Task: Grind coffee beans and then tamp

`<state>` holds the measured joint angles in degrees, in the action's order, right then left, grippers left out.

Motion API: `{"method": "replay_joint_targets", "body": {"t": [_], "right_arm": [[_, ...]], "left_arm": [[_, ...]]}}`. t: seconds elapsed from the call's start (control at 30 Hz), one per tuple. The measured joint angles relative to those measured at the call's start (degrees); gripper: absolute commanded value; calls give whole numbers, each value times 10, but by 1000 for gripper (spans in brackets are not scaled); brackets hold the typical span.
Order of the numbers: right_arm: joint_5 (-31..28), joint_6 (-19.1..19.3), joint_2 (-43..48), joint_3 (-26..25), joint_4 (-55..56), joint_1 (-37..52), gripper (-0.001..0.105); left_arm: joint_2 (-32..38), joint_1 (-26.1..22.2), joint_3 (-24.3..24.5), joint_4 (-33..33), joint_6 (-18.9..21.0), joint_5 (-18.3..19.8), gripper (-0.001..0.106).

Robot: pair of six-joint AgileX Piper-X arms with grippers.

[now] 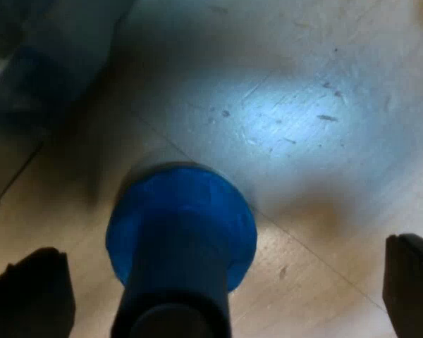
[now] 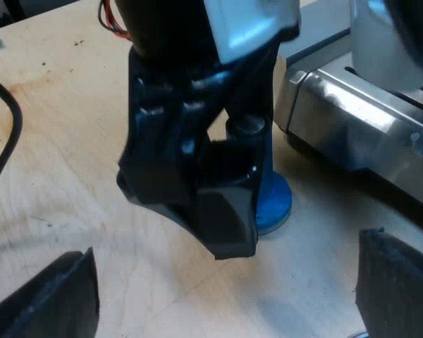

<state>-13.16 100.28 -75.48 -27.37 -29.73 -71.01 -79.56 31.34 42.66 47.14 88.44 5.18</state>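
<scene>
Tamper (image 1: 181, 225) in blue, upright on wooden table (image 1: 317, 105), seen from above in the left wrist view. Broad blue base down on the wood, darker stem rising toward the camera. Around it, left gripper (image 1: 222, 250): with the tamper as centre of the clock, one black finger (image 1: 28, 296) at about eight o'clock, the other at about four o'clock. Both well apart from the stem and touching nothing, so spread wide and holding nothing. Bright patch of light on the wood at about one o'clock from the tamper. Something dark and blurred at about eleven o'clock, not possible to tell what.

In the right wrist view, right gripper (image 2: 225, 246) also spread wide, with one finger at about eight o'clock and one at about four o'clock from the tamper. Empty, near the tamper but apart from it. In front of it, left gripper hanging over the tamper, with the stem and its round dark top showing in the gap between the fingers. Blue base flat on the table beneath. Close by, espresso machine (image 2: 352, 113) at about two o'clock from the tamper, metal edge shining; touching or not, cannot tell.
</scene>
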Motion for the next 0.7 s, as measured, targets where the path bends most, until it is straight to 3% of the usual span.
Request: {"method": "replay_joint_targets", "body": {"t": [0.23, 0.43, 0.7], "right_arm": [[0, 0, 0, 0, 0, 0, 76], [0, -1, 0, 0, 0, 0, 76], [0, -3, 0, 0, 0, 0, 76]], "left_arm": [[-4, 0, 0, -5, 0, 0, 51], [-4, 0, 0, 11, 0, 0, 2], [18, 0, 2, 49, 0, 0, 0]]}}
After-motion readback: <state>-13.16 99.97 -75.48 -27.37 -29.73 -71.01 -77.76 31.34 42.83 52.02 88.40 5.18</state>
